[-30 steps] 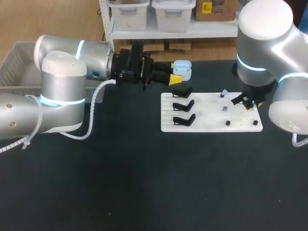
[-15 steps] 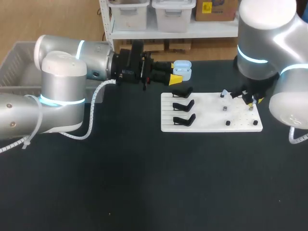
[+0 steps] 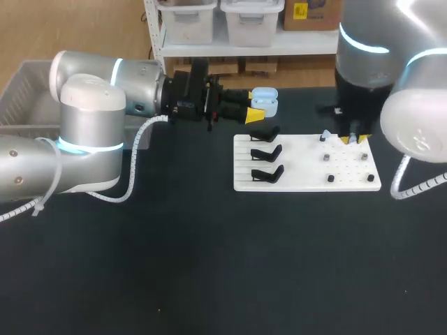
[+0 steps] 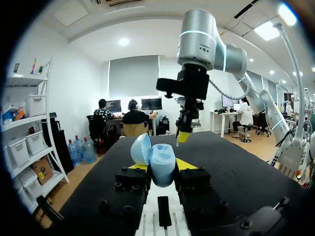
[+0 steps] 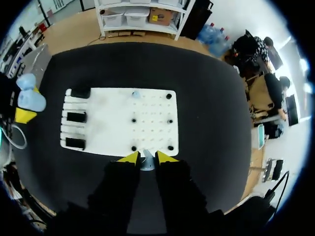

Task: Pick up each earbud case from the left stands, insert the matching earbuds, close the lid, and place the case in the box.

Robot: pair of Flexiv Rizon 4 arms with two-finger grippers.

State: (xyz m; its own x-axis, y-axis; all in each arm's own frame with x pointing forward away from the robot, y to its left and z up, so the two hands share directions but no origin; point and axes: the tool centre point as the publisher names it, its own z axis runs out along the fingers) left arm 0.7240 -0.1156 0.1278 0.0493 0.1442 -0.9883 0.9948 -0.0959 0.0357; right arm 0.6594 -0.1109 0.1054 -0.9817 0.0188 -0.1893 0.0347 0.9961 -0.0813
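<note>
**Now the right arm is carrying an earbud toward the open case**

Held off the table (image 3: 209,265) at its far middle, the light-blue earbud case (image 3: 264,100) has its lid swung open. It sits just beyond the far end of the row of black stands (image 3: 265,153), all three of which are empty. The left pincer (image 3: 253,105) is clamped on the case body from both sides. Neither it nor the case has shifted over the past second.

What has changed is on the right. A second ago the right pincer (image 5: 146,157) was low over the right part of the white board (image 3: 300,178). It has since risen and swung toward the board's far edge, to the left of where it was. The right wrist view shows its yellow tips closed on a small pale earbud (image 5: 146,161), with the board well below it. A second earbud (image 3: 325,134) sits on a peg at the far edge of the board, near the pincer in the head view.

I take this to mean the pick is done and the carry toward the case has begun. The earbud now needs to be lined up with the case's well, which faces up. The second earbud, closing the lid and the trip to the grey box (image 3: 21,91) at the far left are not yet done.
</note>
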